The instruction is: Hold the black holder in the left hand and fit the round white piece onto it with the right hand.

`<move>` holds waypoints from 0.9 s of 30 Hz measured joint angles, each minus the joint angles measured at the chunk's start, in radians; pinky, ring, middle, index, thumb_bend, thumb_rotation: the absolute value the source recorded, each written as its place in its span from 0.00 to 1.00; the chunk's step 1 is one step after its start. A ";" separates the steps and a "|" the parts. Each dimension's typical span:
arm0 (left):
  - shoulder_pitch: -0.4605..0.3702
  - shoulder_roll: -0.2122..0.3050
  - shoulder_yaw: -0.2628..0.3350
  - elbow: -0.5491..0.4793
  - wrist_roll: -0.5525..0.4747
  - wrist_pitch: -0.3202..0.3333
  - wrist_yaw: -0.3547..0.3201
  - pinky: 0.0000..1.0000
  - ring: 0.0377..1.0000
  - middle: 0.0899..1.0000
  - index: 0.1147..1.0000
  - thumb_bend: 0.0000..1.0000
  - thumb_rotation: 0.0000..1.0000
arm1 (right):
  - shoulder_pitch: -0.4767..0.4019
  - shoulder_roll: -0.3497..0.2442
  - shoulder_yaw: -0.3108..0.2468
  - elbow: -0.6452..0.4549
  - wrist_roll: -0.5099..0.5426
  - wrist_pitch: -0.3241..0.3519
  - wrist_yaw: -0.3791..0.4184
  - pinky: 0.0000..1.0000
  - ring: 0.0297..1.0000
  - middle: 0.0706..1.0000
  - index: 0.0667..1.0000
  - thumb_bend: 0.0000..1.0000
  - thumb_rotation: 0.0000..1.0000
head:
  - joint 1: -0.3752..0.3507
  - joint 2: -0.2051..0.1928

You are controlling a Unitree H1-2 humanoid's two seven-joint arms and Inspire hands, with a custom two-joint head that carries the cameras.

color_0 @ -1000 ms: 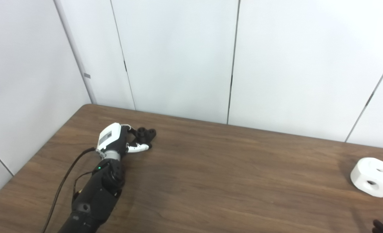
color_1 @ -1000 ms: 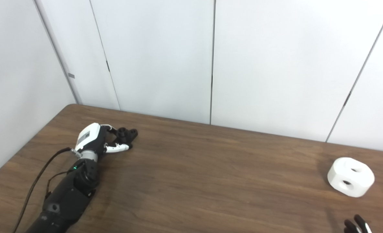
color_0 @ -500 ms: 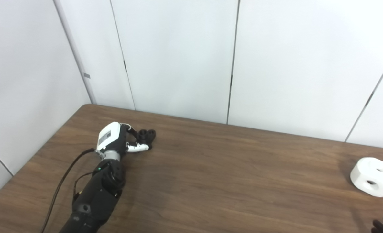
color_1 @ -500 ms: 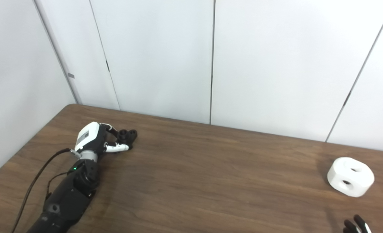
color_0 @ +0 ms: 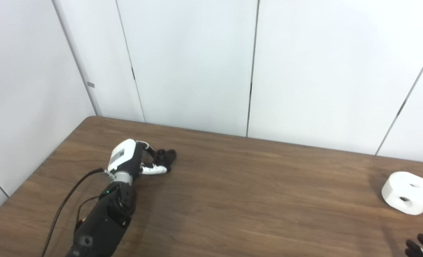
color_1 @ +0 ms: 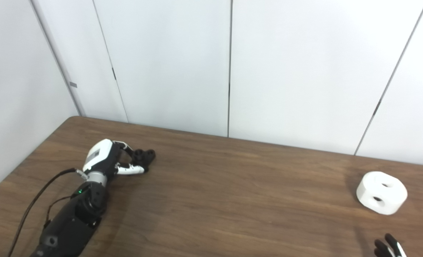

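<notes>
Contact at the black holder (color_0: 165, 155) has tightened over the last second: my left hand (color_0: 131, 159) has rolled a little, and its fingers (color_0: 154, 169) now curl around the holder's near side, gripping it on the worktop (color_0: 254, 200) at about ten o'clock. The whole picture has slid slightly, so the head has moved too. I judge the grasp set and the lift next. The round white piece (color_1: 381, 192) lies untouched at three o'clock, well apart. My right hand (color_1: 388, 247) only peeks in at five o'clock; the right eye view shows more of it, yet I cannot tell its state.
</notes>
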 measured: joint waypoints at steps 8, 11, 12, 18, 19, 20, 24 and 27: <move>0.056 0.002 -0.014 -0.173 0.002 0.062 -0.115 0.88 0.89 0.77 0.42 0.51 0.05 | -0.014 -0.001 0.007 0.015 0.042 -0.013 0.005 0.89 0.93 0.95 0.98 0.59 1.00 | -0.023 0.015; 0.073 0.005 -0.018 -0.244 0.003 0.080 -0.164 0.87 0.89 0.77 0.42 0.51 0.05 | -0.028 0.000 0.013 0.024 0.048 -0.012 0.005 0.87 0.92 0.94 0.98 0.60 1.00 | -0.031 0.017; 0.077 0.008 -0.021 -0.274 0.003 0.083 -0.183 0.87 0.89 0.77 0.42 0.51 0.05 | -0.031 0.002 0.014 0.026 0.049 -0.011 0.005 0.87 0.91 0.93 0.97 0.60 1.00 | -0.038 0.017; 0.115 0.015 -0.027 -0.425 0.015 0.088 -0.246 0.81 0.85 0.75 0.42 0.51 0.04 | -0.056 0.014 0.026 0.036 0.038 -0.002 0.002 0.83 0.89 0.92 0.95 0.62 1.00 | -0.095 0.014; 0.123 0.013 -0.031 -0.439 0.016 0.084 -0.248 0.81 0.85 0.75 0.42 0.51 0.04 | -0.062 0.015 0.027 0.041 0.034 -0.002 0.001 0.82 0.89 0.91 0.95 0.62 1.00 | -0.095 0.014; 0.133 0.010 -0.031 -0.454 0.015 0.083 -0.252 0.81 0.85 0.76 0.42 0.51 0.04 | -0.068 0.016 0.030 0.045 0.031 -0.002 0.000 0.82 0.88 0.91 0.95 0.64 1.00 | -0.101 0.012; 0.173 -0.009 -0.053 -0.503 0.015 0.073 -0.265 0.80 0.85 0.77 0.42 0.51 0.05 | -0.085 0.026 0.033 0.058 0.022 -0.001 -0.004 0.81 0.87 0.91 0.94 0.67 1.00 | -0.124 0.020; 0.192 -0.013 -0.086 -0.538 0.015 0.050 -0.291 0.79 0.85 0.78 0.42 0.51 0.05 | -0.095 0.032 0.041 0.063 0.014 0.000 -0.008 0.83 0.88 0.91 0.94 0.68 1.00 | -0.149 0.035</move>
